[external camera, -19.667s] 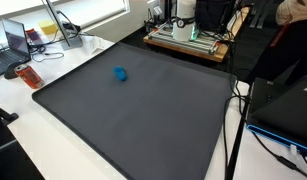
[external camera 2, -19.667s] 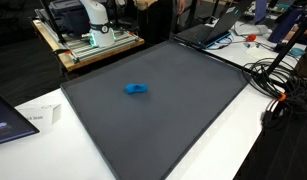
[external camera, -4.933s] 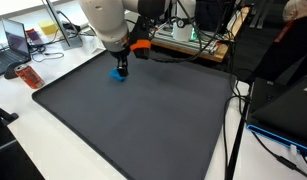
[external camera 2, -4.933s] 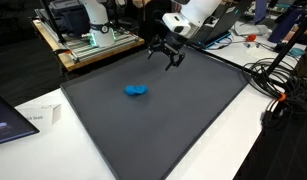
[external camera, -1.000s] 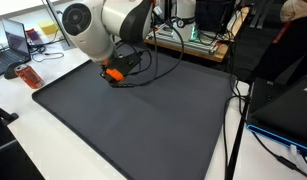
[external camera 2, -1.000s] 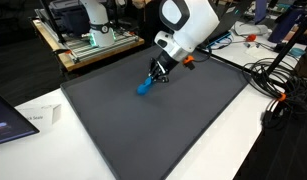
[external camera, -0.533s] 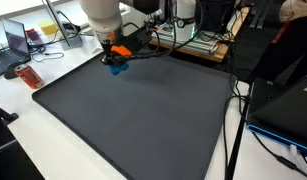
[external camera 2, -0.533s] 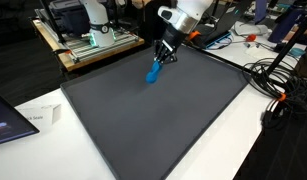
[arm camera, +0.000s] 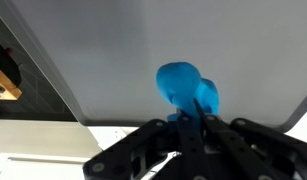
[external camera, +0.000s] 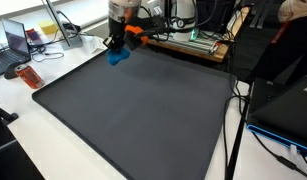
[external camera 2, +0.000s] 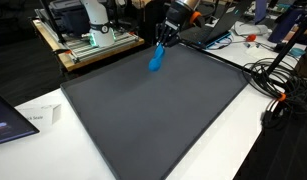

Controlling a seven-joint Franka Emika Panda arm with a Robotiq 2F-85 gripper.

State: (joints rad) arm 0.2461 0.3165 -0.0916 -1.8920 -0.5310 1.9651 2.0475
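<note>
A small blue object hangs in the air above the dark grey mat, near its far edge. My gripper is shut on the blue object's upper end and holds it clear of the mat. In the wrist view the blue object sticks out beyond the black fingers, which are pressed together on it, with the mat's pale surface behind.
A wooden bench with equipment stands just past the mat's far edge. Laptops and clutter sit on the white table, cables lie beside the mat, and a paper sheet lies near a corner.
The arm has risen and pulled back toward the mat's far edge over the last second, lifting the blue object off the mat. The gripper has stayed shut on it.
</note>
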